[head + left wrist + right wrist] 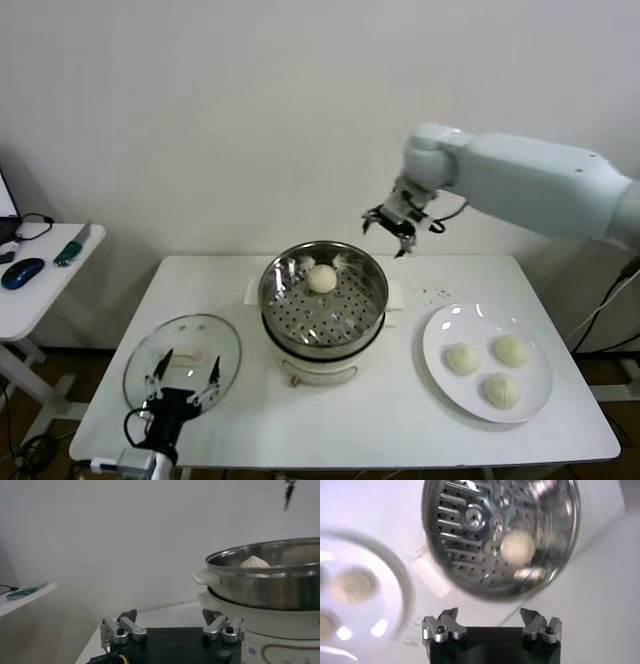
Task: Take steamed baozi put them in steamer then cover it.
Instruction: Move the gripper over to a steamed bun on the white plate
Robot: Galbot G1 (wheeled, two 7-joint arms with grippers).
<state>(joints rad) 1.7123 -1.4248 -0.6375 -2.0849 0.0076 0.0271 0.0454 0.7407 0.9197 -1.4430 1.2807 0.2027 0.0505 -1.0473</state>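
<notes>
The steamer (324, 300) stands mid-table, a shiny steel pot on a white base, uncovered. One steamed baozi (321, 278) lies on its perforated tray toward the back, also visible as the baozi (517, 547) in the right wrist view and the baozi (255, 561) in the left wrist view. Three more baozi (462, 358) rest on the white plate (437, 372) at the right. The glass cover (184, 358) lies flat on the table at the left. My right gripper (392, 228) hangs open and empty above and behind the steamer's right side. My left gripper (185, 385) is open, low over the cover's near edge.
A white side table (40, 280) at the far left carries a blue mouse (22, 272) and a small tool. A white wall stands close behind the table. White handles stick out at the steamer's sides.
</notes>
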